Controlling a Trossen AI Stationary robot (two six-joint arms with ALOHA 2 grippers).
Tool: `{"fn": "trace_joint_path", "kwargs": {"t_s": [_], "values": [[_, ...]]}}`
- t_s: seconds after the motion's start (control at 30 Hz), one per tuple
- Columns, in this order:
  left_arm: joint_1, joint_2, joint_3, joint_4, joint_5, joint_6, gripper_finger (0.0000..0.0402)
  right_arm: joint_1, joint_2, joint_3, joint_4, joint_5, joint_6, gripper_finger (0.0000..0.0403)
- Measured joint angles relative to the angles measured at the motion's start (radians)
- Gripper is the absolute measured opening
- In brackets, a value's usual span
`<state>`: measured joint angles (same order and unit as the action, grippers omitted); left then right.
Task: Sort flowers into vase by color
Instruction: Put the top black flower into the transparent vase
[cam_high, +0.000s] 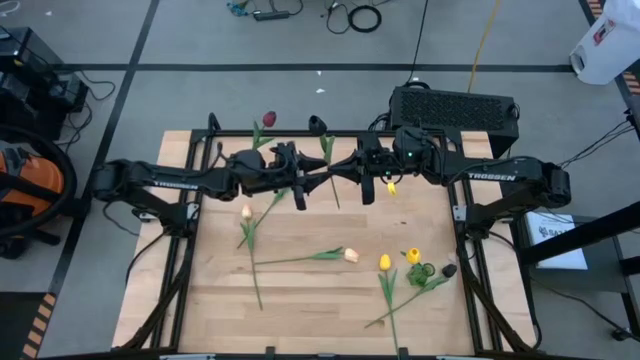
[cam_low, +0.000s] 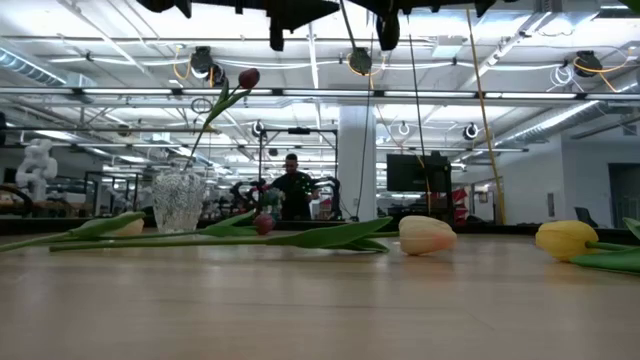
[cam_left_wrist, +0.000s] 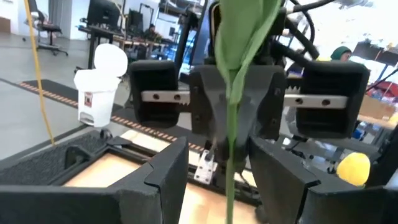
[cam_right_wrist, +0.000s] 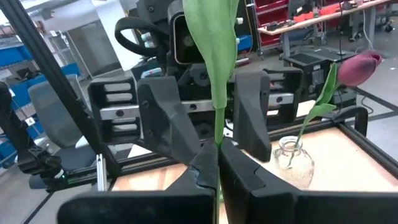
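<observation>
Both arms met above the table's far edge. The right gripper (cam_right_wrist: 214, 165) was clamped on a green tulip stem (cam_right_wrist: 217, 118); the left gripper (cam_left_wrist: 227, 168) stood apart around that same stem. A dark red tulip (cam_right_wrist: 357, 67) already stood in the glass vase (cam_right_wrist: 292, 160). The stem looked light, thin and straight, best pinched mid-stem, clear of the head.
</observation>
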<state>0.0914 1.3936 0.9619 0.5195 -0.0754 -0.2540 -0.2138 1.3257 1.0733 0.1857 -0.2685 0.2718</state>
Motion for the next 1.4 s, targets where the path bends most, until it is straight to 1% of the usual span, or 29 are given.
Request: {"fn": "trace_joint_path", "kwargs": {"t_s": [0.17, 0.37, 0.57, 0.77, 0.83, 0.9, 1.0, 1.1, 1.13, 1.4], "values": [[0.000, 0.021, 0.000, 0.048, 0.004, -0.001, 0.0176, 0.000, 0.011, 0.000, -0.004, 0.000, 0.000, 0.0000], [0.001, 0.021, 0.000, 0.052, 0.004, -0.001, 0.0176, 0.000, 0.015, 0.000, -0.004, 0.000, 0.003, 0.0000], [0.018, 0.021, 0.000, 0.106, -0.004, -0.001, 0.0176, 0.000, 0.015, 0.000, -0.004, 0.000, 0.008, 0.0000], [0.026, 0.020, 0.000, 0.100, 0.005, -0.029, 0.0170, 0.000, 0.015, 0.000, -0.004, 0.000, 0.015, 0.0000], [0.026, 0.020, 0.000, 0.093, 0.005, -0.028, 0.0155, 0.000, 0.015, 0.000, -0.004, 0.000, 0.015, 0.0000], [0.026, 0.020, 0.000, 0.092, 0.005, -0.028, 0.0131, 0.000, 0.015, 0.000, -0.004, 0.000, 0.015, 0.0000], [0.026, 0.020, 0.000, 0.093, 0.008, -0.028, 0.0082, -0.001, 0.015, 0.000, -0.005, 0.001, 0.015, 0.0000], [0.026, 0.020, 0.000, 0.093, 0.017, -0.028, 0.0025, -0.001, 0.015, 0.000, -0.010, 0.007, 0.015, 0.0000], [0.025, 0.020, 0.000, 0.093, 0.018, -0.026, 0.0015, -0.001, 0.015, 0.000, -0.011, 0.007, 0.015, 0.0000], [0.026, 0.020, 0.000, 0.086, 0.049, 0.030, 0.0013, 0.000, 0.015, 0.001, -0.045, 0.005, 0.015, 0.0002]]}}
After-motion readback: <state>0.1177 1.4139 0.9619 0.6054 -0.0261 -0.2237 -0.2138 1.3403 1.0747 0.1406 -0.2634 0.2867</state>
